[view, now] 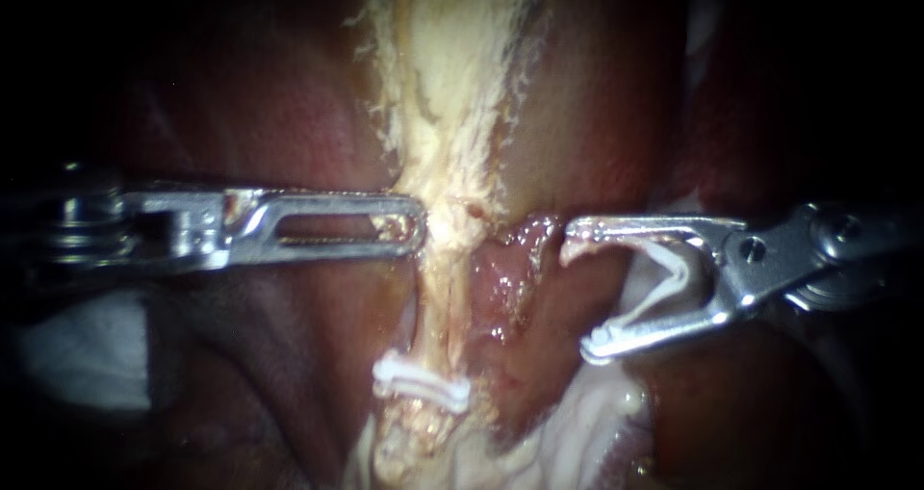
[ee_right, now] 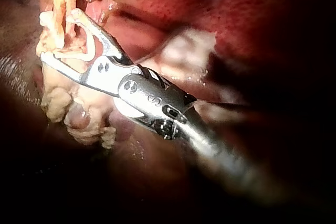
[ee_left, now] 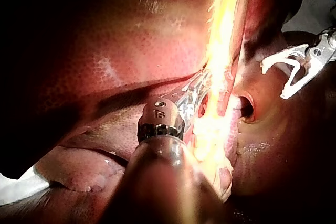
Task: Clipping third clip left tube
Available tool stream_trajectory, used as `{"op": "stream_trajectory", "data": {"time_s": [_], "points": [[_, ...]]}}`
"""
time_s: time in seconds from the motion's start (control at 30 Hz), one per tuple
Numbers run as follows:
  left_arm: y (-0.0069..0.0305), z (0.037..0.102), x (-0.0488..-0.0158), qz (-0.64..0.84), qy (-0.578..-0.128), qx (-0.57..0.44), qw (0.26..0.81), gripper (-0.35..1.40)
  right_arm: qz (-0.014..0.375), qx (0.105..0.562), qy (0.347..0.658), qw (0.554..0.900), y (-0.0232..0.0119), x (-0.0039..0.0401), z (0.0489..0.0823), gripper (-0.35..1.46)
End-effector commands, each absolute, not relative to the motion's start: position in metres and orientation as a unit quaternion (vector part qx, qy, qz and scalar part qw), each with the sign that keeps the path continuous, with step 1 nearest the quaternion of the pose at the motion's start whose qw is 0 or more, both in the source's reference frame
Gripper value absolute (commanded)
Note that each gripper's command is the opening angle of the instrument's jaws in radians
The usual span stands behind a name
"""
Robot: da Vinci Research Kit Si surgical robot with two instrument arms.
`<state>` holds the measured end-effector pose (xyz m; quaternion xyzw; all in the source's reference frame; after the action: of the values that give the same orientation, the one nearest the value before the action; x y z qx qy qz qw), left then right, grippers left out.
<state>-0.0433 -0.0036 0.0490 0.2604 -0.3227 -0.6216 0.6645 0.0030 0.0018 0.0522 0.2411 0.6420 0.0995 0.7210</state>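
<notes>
A pale tube [view: 438, 288] runs down the middle of the endoscope view, with one white clip [view: 421, 381] set across it low down. My left instrument [view: 416, 226] comes in level from the left, and its slotted jaws lie together on the tube's edge, well above that clip. My right instrument [view: 577, 288] stands to the right of the tube, apart from it. Its jaws are spread wide around an open white clip [view: 664, 293], with the mouth facing the tube. The left wrist view shows the left instrument [ee_left: 194, 95] at the pale strand and the right instrument [ee_left: 273, 81] beyond it.
Dark red liver [view: 269, 115] lies on both sides of the tube. Reddish raw tissue [view: 510, 269] sits between the tube and the right instrument. White gauze [view: 77, 355] shows at the lower left. Pale frayed tissue [view: 452, 57] widens above the left instrument.
</notes>
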Motion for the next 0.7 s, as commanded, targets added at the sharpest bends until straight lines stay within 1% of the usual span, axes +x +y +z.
{"op": "stream_trajectory", "data": {"time_s": [0.03,0.2,0.4,0.53,0.7], "points": [[-0.0036,0.0489,-0.0433,-0.621,-0.323,0.261,0.664,-0.35,0.099,0.241,0.642,0.721,0.0018,0.0030,0.0522,0.60],[-0.0036,0.0478,-0.0426,-0.623,-0.319,0.264,0.664,-0.35,0.095,0.240,0.644,0.720,0.0015,0.0032,0.0523,0.60],[-0.0031,0.0449,-0.0403,-0.628,-0.315,0.263,0.661,-0.35,0.116,0.274,0.637,0.711,0.0002,0.0043,0.0528,0.60],[-0.0033,0.0440,-0.0390,-0.633,-0.313,0.261,0.658,-0.35,0.127,0.301,0.624,0.710,-0.0010,0.0063,0.0535,0.60],[-0.0037,0.0433,-0.0385,-0.634,-0.313,0.260,0.658,-0.35,0.138,0.321,0.617,0.705,-0.0024,0.0095,0.0551,0.60]]}}
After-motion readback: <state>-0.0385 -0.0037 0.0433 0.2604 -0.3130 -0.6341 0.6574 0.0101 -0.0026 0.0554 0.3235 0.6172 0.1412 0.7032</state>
